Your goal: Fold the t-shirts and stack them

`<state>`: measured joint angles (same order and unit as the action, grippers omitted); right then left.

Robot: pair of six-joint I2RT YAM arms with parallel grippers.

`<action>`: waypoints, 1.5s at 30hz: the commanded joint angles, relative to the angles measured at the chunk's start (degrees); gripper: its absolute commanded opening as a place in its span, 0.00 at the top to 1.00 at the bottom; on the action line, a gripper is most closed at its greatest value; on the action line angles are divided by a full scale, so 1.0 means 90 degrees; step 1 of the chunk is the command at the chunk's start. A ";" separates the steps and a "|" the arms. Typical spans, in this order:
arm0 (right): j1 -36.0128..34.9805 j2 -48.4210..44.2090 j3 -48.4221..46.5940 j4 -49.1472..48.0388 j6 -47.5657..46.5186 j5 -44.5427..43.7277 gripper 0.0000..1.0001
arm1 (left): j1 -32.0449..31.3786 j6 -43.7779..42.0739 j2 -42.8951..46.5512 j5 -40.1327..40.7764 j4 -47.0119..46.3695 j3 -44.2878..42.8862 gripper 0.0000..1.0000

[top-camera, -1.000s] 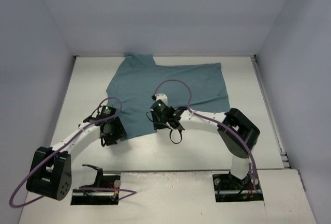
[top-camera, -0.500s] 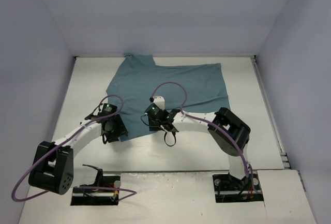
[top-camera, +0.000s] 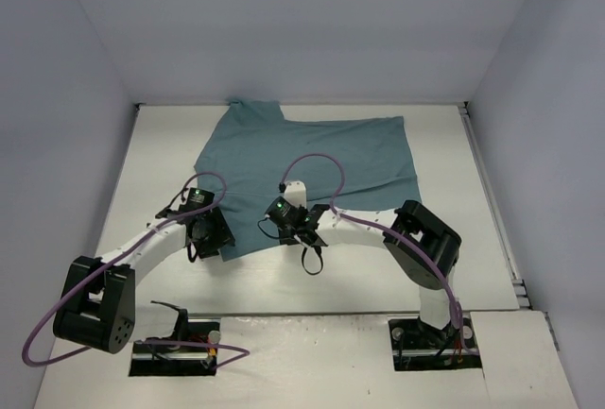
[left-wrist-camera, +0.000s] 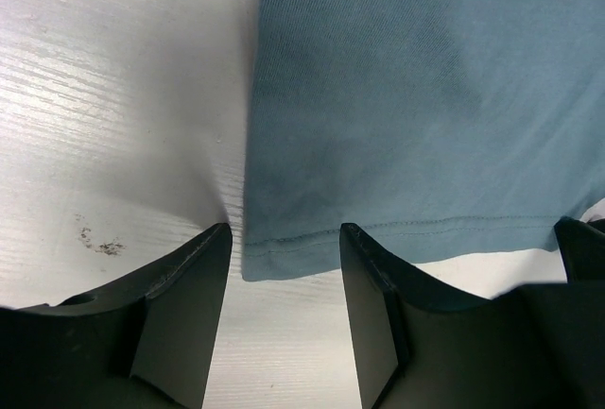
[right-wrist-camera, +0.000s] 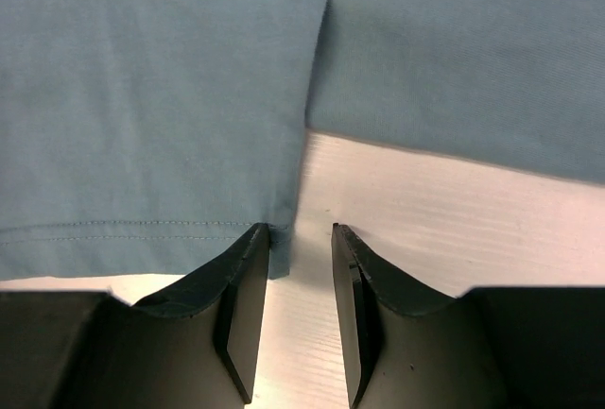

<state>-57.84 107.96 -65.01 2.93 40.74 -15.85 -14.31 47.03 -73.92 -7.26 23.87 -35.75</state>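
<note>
Left wrist: left gripper (left-wrist-camera: 284, 231) open astride t-shirt (left-wrist-camera: 425, 97) hem; right gripper (right-wrist-camera: 298, 230) narrowly open, empty.

Soft matt cloth t-shirt (top-camera: 359, 144)

A white table (top-camera: 473, 239) with a faint wood grain carries a single teal t-shirt (top-camera: 312, 159), spread flat across the upper centre of the overhead view, one part reaching the far edge at upper left. Small dark specks (left-wrist-camera: 99, 242) mark the bare surface near its hem.
</note>
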 commanded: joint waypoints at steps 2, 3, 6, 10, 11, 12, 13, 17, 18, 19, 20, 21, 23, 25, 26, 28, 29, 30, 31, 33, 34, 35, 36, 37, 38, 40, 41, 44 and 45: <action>-0.0055 -0.0253 -0.0046 0.0192 0.0106 -0.0274 0.70 | -0.0032 0.0039 -0.0255 0.0054 -0.0106 0.0335 0.54; -0.0057 -0.0238 -0.0075 0.0192 0.0103 -0.0260 0.70 | -0.0032 0.0039 -0.0253 0.0054 -0.0104 0.0355 0.54; -0.0132 -0.0050 -0.0175 0.0192 0.0077 -0.0117 0.70 | -0.0032 0.0022 -0.0260 0.0035 -0.0097 0.0407 0.59; -0.0226 0.0096 -0.0227 0.0192 0.0125 0.0081 0.72 | -0.0032 0.0011 -0.0313 0.0003 -0.0096 0.0419 0.68; -0.0245 0.0104 -0.0226 0.0192 0.0143 0.0131 0.74 | -0.0033 0.0019 -0.0321 -0.0015 -0.0105 0.0428 0.70; -0.0267 0.0104 -0.0217 0.0192 0.0152 0.0145 0.75 | -0.0041 0.0018 -0.0322 -0.0023 -0.0114 0.0438 0.73; -0.0306 0.0104 -0.0210 0.0192 0.0159 0.0184 0.77 | -0.0041 0.0012 -0.0329 -0.0016 -0.0121 0.0451 0.78; -0.0340 0.0114 -0.0188 0.0202 0.0180 0.0265 0.93 | -0.0041 -0.0021 -0.0370 -0.0046 -0.0166 0.0455 0.96; -0.0340 0.0114 -0.0189 0.0202 0.0170 0.0247 0.96 | -0.0041 -0.0030 -0.0370 -0.0076 -0.0192 0.0444 1.00; -0.0340 0.0104 -0.0199 0.0211 0.0142 0.0218 1.00 | -0.0041 -0.0040 -0.0360 -0.0150 -0.0211 0.0398 1.00; -0.0334 0.0080 -0.0259 0.0217 0.0093 0.0170 1.00 | -0.0035 -0.0070 -0.0281 -0.0187 -0.0205 0.0337 1.00; -0.0327 0.0058 -0.0319 0.0229 0.0037 0.0129 1.00 | -0.0032 -0.0096 -0.0211 -0.0217 -0.0190 0.0269 1.00; -0.0302 0.0007 -0.0445 0.0299 -0.0173 0.0014 1.00 | -0.0012 -0.0176 -0.0020 -0.0219 -0.0066 -0.0001 1.00; -0.0226 -0.0048 -0.0695 0.0347 -0.0355 -0.0076 1.00 | 0.0002 -0.0306 0.0097 -0.0144 0.0113 -0.0364 1.00; -0.0160 -0.0071 -0.0822 0.0372 -0.0443 -0.0103 1.00 | 0.0017 -0.0395 0.0151 -0.0097 0.0188 -0.0620 1.00; 0.0021 -0.0062 -0.1073 0.0432 -0.0657 -0.0077 1.00 | 0.0109 -0.0659 0.0056 -0.0064 0.0300 -0.1137 1.00; 0.0158 -0.0043 -0.1220 0.0442 -0.0725 -0.0024 1.00 | 0.0140 -0.0718 -0.0001 -0.0082 0.0331 -0.1444 1.00; 0.0314 -0.0019 -0.1344 0.0451 -0.0778 0.0027 1.00 | 0.0183 -0.0793 -0.0114 -0.0105 0.0348 -0.1754 1.00; 0.0484 0.0007 -0.1448 0.0461 -0.0819 0.0074 1.00 | 0.0240 -0.0891 -0.0279 -0.0131 0.0353 -0.2063 1.00; 0.0671 0.0088 -0.1745 0.0488 -0.0951 0.0175 1.00 | 0.0314 -0.1060 -0.0633 -0.0151 0.0355 -0.2403 1.00; 0.0808 0.0156 -0.1928 0.0503 -0.1005 0.0206 1.00 | 0.0337 -0.1144 -0.0847 -0.0151 0.0355 -0.2654 1.00; 0.0892 0.0216 -0.2070 0.0531 -0.1134 0.0297 1.00 | 0.0393 -0.1188 -0.0983 -0.0160 0.0355 -0.2811 1.00; 0.1026 0.0333 -0.2299 0.0563 -0.1206 0.0351 1.00 | 0.0428 -0.1259 -0.1181 -0.0190 0.0348 -0.3041 1.00; 0.1114 0.0417 -0.2463 0.0594 -0.1274 0.0414 1.00 | 0.0465 -0.1279 -0.1239 -0.0213 0.0338 -0.3212 1.00; 0.1214 0.0541 -0.2589 0.0627 -0.1361 0.0495 1.00 | 0.0525 -0.1323 -0.1394 -0.0250 0.0329 -0.3421 1.00; 0.1365 0.0749 -0.2985 0.0667 -0.1505 0.0609 1.00 | 0.0623 -0.1417 -0.1777 -0.0328 0.0300 -0.3751 1.00; 0.1424 0.0852 -0.3136 0.0678 -0.1564 0.0649 1.00 | 0.0655 -0.1434 -0.1906 -0.0359 0.0281 -0.3881 1.00; 0.1600 0.1201 -0.3622 0.0712 -0.1740 0.0812 1.00 | 0.0723 -0.1522 -0.2320 -0.0464 0.0225 -0.4399 1.00; 0.1657 0.1351 -0.3778 0.0719 -0.1814 0.0868 1.00 | 0.0730 -0.1560 -0.2458 -0.0508 0.0219 -0.4568 1.00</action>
<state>-44.04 117.68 -93.41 8.47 28.16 -10.12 -8.66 35.79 -94.13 -10.38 26.88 -70.67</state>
